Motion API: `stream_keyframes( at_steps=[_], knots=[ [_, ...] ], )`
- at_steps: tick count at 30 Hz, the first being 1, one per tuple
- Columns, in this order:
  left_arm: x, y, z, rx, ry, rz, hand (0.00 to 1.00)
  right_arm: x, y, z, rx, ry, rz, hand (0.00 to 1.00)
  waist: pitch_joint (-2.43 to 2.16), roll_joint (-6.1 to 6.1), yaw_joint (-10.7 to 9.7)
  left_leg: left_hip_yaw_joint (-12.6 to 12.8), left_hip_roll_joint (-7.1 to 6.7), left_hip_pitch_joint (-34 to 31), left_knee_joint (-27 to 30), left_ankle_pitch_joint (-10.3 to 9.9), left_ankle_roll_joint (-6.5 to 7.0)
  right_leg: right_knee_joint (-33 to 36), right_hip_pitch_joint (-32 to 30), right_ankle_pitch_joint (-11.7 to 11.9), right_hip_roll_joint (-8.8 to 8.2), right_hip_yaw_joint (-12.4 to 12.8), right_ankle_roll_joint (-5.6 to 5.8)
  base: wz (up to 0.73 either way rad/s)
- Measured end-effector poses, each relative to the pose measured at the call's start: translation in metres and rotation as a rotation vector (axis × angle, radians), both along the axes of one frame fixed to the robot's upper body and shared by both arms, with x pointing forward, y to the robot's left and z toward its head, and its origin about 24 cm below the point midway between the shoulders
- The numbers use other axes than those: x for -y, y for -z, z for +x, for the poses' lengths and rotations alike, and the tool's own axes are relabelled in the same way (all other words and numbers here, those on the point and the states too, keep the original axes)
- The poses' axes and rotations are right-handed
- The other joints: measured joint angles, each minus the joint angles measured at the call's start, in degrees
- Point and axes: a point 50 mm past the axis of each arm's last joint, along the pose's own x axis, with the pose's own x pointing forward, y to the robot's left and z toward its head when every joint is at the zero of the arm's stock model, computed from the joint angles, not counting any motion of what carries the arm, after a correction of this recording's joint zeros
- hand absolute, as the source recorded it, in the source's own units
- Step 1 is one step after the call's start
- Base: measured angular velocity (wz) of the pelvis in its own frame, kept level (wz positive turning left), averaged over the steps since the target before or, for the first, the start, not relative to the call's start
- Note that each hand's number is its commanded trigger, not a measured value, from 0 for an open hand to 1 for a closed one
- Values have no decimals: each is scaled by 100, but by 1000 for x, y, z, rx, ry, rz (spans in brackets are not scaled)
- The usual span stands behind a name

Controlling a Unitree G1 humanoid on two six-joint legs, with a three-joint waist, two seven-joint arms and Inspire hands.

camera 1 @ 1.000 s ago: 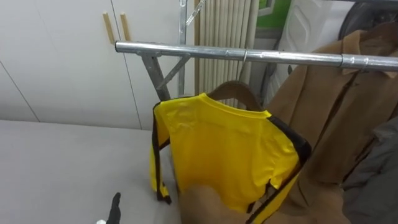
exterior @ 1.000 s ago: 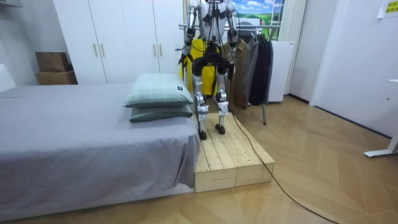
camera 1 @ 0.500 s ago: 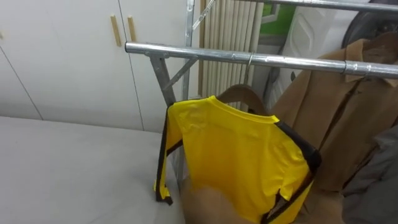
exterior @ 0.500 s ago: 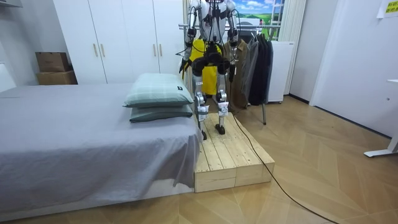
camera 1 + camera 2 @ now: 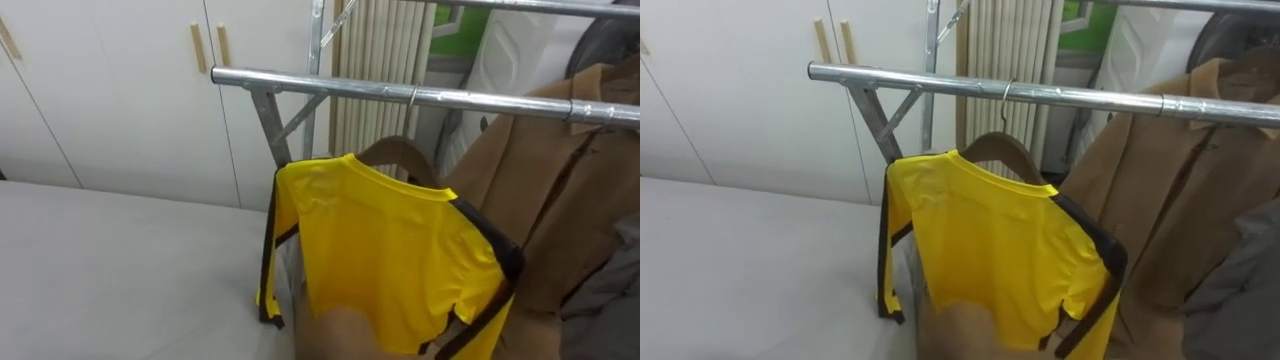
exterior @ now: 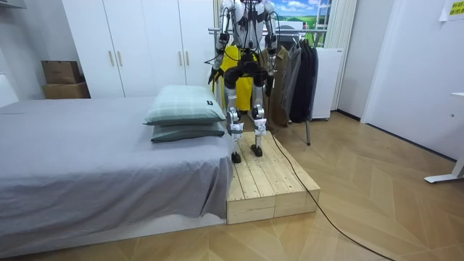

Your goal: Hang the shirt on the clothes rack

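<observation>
Left eye view: yellow shirt (image 5: 385,250) w/ black trim on a wood hanger (image 5: 398,150), hook (image 5: 412,97) at the rail (image 5: 320,84) – seemingly over it. Hanging askew, collar toward the left, one sleeve drooping low at left. Just right of it a brown coat (image 5: 560,190), also on the rail; grey garment (image 5: 615,295) at far right edge. Tan blob at bottom under the shirt's hem, not identifiable. Behind: white wardrobe (image 5: 110,100) w/ wood handles, ribbed cream panel (image 5: 380,45). Grey bed (image 5: 110,270) at lower left.

Right eye view: same scene, nothing extra.

Room view: standing on a wood platform (image 6: 272,185) beside the bed's end, facing the rack, back to camera. Shirt as a yellow patch in front of the body, approx waist to knee height. Dark coats (image 6: 301,72) to the room view's right of it. Two pillows (image 6: 185,112) stacked on the bed; boxes (image 6: 61,80) by the wall at far left. Left hand (image 6: 215,71) a small dark shape at the hip, right hand (image 6: 271,67) against the coats – fingers of both too small to read, can't tell whether apart or closed.
</observation>
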Motion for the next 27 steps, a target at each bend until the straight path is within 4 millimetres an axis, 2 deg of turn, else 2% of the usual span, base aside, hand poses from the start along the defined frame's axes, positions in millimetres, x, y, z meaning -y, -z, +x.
stream_keyframes(
  at_steps=[11, 21, 24, 26, 27],
  knots=[
    [6, -1, 3, 9, 12, -11, 0, 0, 0, 0, -1, 4, 0, 0, 14, 25, 27, -48, 3, -24, 2, 0, 0, 12, 8, -41, -8, -94, -17, 2],
    [10, 0, 2, 4, 25, -15, 0, -3, -1, 9, 3, -80, -12, 0, 11, 58, 77, -55, 5, -112, 43, 0, -1, 44, 6, -54, -27, -175, -27, 3],
    [11, -1, 1, 2, 32, -13, 0, -5, -1, 13, 4, -122, -21, 0, 12, 61, 52, -249, -24, -354, 234, 0, -2, 47, -3, -83, -80, -433, -34, 43],
    [16, -4, 3, 20, 62, -2, 0, -4, -1, 15, -5, -141, -45, 0, 16, 67, 64, -254, -40, -560, 421, 2, -5, 78, 0, -135, -138, -763, -34, 89],
    [18, -5, 4, 24, 77, -4, 0, -3, -1, 15, -10, -147, -57, 0, 16, 69, 57, -242, -48, -653, 473, 8, -14, 122, 32, -193, -180, -1007, -31, 100]
  ],
)
